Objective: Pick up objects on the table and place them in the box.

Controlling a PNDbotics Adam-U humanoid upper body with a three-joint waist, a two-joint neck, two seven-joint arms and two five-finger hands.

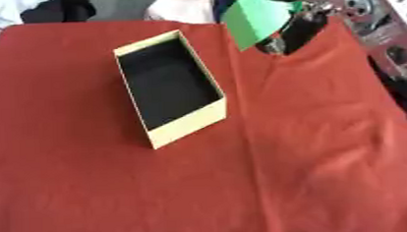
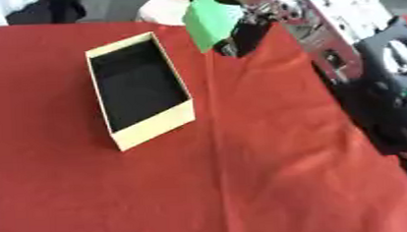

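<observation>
Right hand (image 2: 253, 17) curled round a green block-like object (image 1: 256, 17), lifted above the red tablecloth (image 1: 311, 147)
Open yellow box (image 1: 173, 85) with black lining left of the fingers, well apart; silver-and-black forearm seen along its length only in right eye view

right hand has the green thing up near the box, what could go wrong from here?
1. The green object is lifted beyond the box's far right corner, not over the opening; released here, it would likely land on the red cloth.
2. It looks chunky, so it may catch on the rim.
3. The right hand is mostly hidden behind it, so the hold can't be checked.
</observation>
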